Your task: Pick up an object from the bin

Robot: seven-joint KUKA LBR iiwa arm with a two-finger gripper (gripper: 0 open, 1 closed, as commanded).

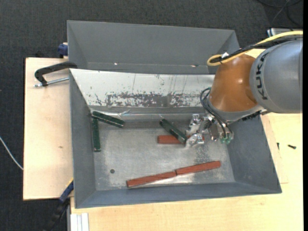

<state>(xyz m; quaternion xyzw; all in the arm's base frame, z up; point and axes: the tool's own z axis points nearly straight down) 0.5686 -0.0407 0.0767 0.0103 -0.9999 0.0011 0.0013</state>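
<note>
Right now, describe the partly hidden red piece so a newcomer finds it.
In the grey bin, look mid-floor, just left of the hand in the view. The partly hidden red block lies beside a dark green stick. The other red pieces, two bars at the front, are about as long.

Green bar (171,129) — red block (166,139) beside

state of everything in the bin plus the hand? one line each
hand: down in the bin, right of centre, beside the centre green stick's end.
centre green stick: lying flat, slanted, meeting the partly hidden red block.
partly hidden red block: lying flat, not gripped.
two other red sticks: flat, end to end by the front wall.
two left green sticks: flat, meeting in an L.
</note>
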